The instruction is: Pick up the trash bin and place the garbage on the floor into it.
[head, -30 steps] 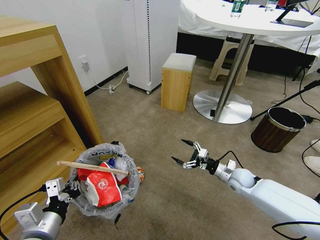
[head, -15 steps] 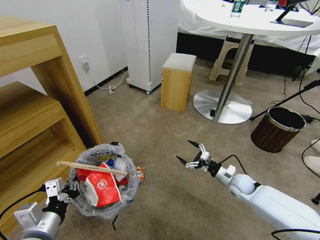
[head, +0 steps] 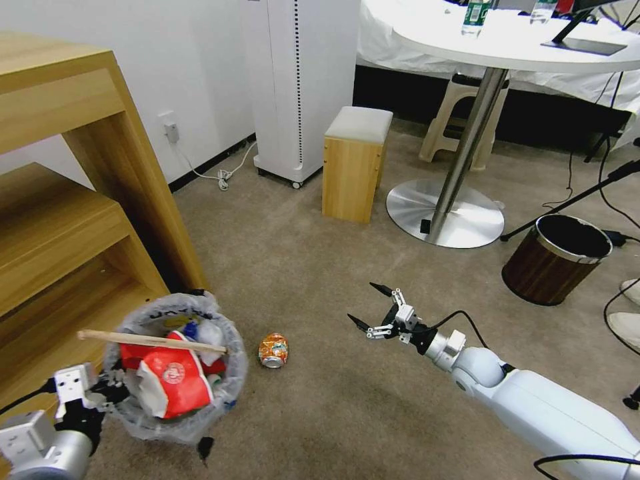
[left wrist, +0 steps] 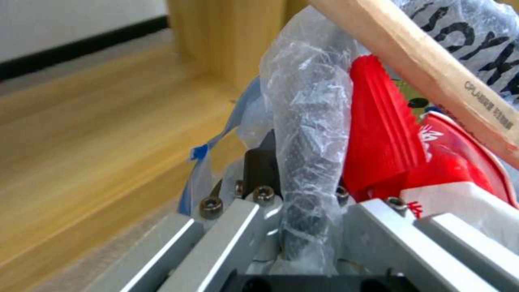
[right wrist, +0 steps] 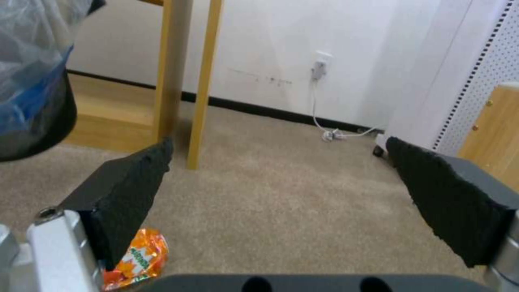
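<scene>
A small round dark trash bin [head: 175, 373], lined with a clear crinkly plastic bag printed with black letters, sits low at the robot's left beside a light wooden shelf unit [head: 73, 220]. The left tool [head: 110, 395] is clamped on the bin's near rim, with the bag film pinched between its closed fingers [left wrist: 259, 170]. The bin is packed with red wrappers [head: 167, 377], and a long pale wooden stick [head: 150, 341] lies across its top, overhanging the rim.

On the beige short-pile carpet floor [head: 320, 253], just beside the bin on its right, lies a crushed orange drink can [head: 273, 350]. The right tool [head: 373, 313] hovers above the carpet, a little to the right of the can, its two black padded fingers [right wrist: 129, 190] spread wide and holding nothing.

The can looks light, thin-walled and already dented, so it should yield under pressure and may roll or slip on its smooth metal skin. Gripping across its flattened middle seems safest. The bag film is slippery and soft, so the bin could swing from a one-sided rim hold, and the loose stick could tip out.
</scene>
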Controlling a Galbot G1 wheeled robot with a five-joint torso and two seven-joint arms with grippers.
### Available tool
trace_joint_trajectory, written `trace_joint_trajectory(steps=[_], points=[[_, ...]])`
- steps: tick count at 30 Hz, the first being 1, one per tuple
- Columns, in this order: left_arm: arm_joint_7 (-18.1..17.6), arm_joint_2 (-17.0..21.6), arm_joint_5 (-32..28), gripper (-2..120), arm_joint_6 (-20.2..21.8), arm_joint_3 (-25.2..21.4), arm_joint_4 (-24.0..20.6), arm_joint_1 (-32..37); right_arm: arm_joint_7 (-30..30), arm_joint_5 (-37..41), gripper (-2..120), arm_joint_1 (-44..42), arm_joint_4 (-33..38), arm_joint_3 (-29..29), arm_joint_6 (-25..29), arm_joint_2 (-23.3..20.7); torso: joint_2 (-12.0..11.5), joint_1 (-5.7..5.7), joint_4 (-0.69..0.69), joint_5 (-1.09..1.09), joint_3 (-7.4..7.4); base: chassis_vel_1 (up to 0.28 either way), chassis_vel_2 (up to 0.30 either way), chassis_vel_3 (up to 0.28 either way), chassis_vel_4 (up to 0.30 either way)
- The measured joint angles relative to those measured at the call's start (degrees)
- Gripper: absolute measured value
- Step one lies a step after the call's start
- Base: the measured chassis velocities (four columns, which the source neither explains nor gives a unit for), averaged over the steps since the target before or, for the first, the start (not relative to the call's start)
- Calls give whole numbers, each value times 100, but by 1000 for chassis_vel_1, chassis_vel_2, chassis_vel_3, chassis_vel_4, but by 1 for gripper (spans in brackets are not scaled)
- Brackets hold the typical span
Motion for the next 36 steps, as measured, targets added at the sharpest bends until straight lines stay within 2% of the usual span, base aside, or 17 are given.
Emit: trace_joint_trajectory(steps=[7,17,24,28,32,33,36], points=[[-169,-339,-18,1,62,-286,-15,7,-180,84,100,131,-168,-118,70,119,0,0,0,0,0,0,0,0,0],[-230,-777,48,1,113,-346,-111,43,-402,206,100,260,-353,-300,121,264,0,0,0,0,0,0,0,0,0],[-226,-901,78,1,113,-368,-164,86,-549,239,100,423,-704,-567,144,425,0,0,-1,-1,0,0,0,0,0],[-226,-942,94,1,114,-349,-199,99,-672,263,100,605,-1063,-801,157,624,0,0,0,-1,0,0,0,0,0],[-217,-1029,140,1,113,-276,-288,116,-898,251,100,955,-1840,-1215,199,1108,0,0,-1,-2,0,0,0,0,0],[-217,-1029,140,1,113,-276,-288,116,-898,251,100,955,-1840,-1215,199,1108,0,0,-1,-2,0,0,0,0,0],[-215,-1051,147,1,114,-278,-320,125,-986,181,100,1147,-2424,-1453,247,1642,0,0,-1,-3,0,0,0,0,0]])
